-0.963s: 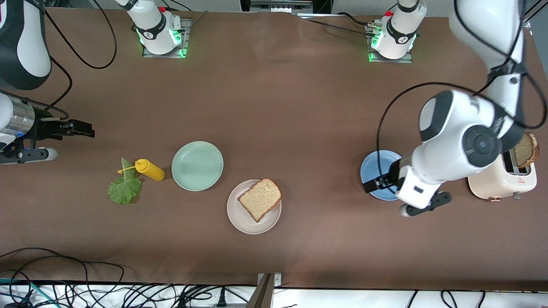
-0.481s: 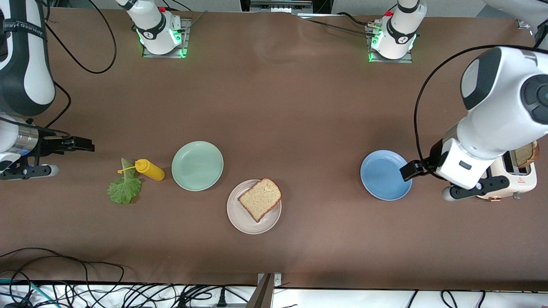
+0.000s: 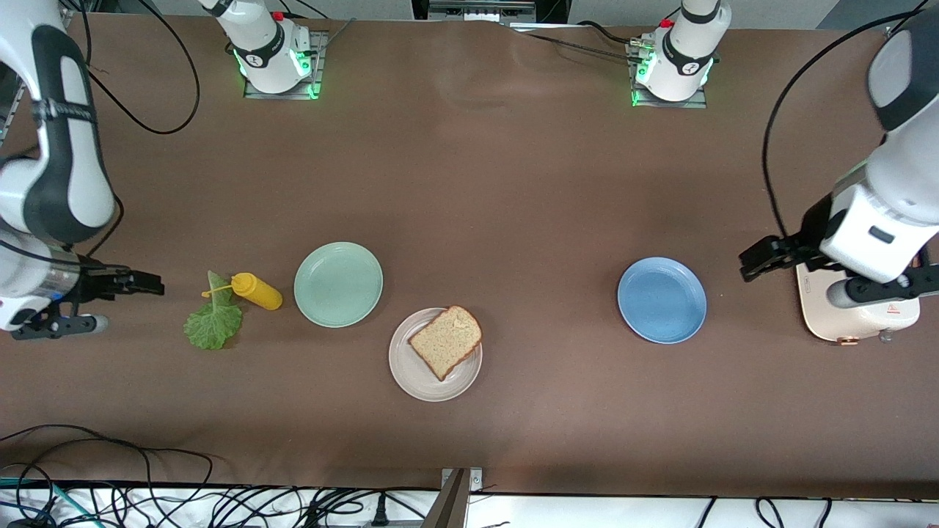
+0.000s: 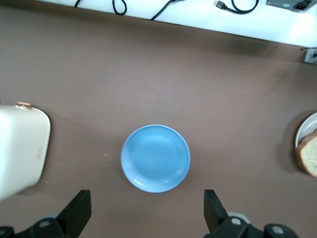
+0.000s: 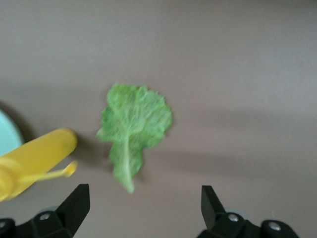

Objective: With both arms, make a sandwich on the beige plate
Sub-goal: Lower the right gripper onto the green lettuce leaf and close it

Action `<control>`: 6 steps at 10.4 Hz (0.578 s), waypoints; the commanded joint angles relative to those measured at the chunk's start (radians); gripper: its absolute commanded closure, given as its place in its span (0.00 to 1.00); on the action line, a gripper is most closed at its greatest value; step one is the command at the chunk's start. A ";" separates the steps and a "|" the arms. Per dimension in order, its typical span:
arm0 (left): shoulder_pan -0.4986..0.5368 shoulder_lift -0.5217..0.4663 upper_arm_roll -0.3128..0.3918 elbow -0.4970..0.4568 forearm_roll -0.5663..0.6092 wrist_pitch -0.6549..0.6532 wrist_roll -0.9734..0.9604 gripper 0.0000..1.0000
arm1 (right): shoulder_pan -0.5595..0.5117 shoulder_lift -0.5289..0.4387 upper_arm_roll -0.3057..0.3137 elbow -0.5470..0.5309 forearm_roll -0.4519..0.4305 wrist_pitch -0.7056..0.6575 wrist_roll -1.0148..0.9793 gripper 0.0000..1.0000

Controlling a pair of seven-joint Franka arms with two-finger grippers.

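One bread slice [image 3: 445,341] lies on the beige plate [image 3: 411,374]; lettuce leaf [image 3: 213,323] waits on the tabletop [image 3: 513,191]. Right claw [image 3: 143,282] beside it, left claw [image 3: 759,258] beside the toaster [image 3: 858,323], both apart, empty

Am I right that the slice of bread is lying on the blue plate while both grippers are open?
Not quite: the front view shows the slice of bread on the beige plate; the blue plate holds nothing. The left gripper and right gripper are indeed open.
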 commanded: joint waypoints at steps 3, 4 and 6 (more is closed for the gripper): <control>0.061 0.008 -0.007 -0.080 0.017 -0.004 0.088 0.00 | -0.003 0.073 0.004 -0.091 0.016 0.203 -0.029 0.00; 0.070 0.005 -0.007 -0.097 0.025 -0.004 0.089 0.00 | 0.000 0.090 0.006 -0.096 0.016 0.231 -0.029 0.00; 0.090 0.007 -0.007 -0.105 0.018 0.000 0.091 0.00 | 0.002 0.130 0.011 -0.104 0.016 0.281 -0.026 0.00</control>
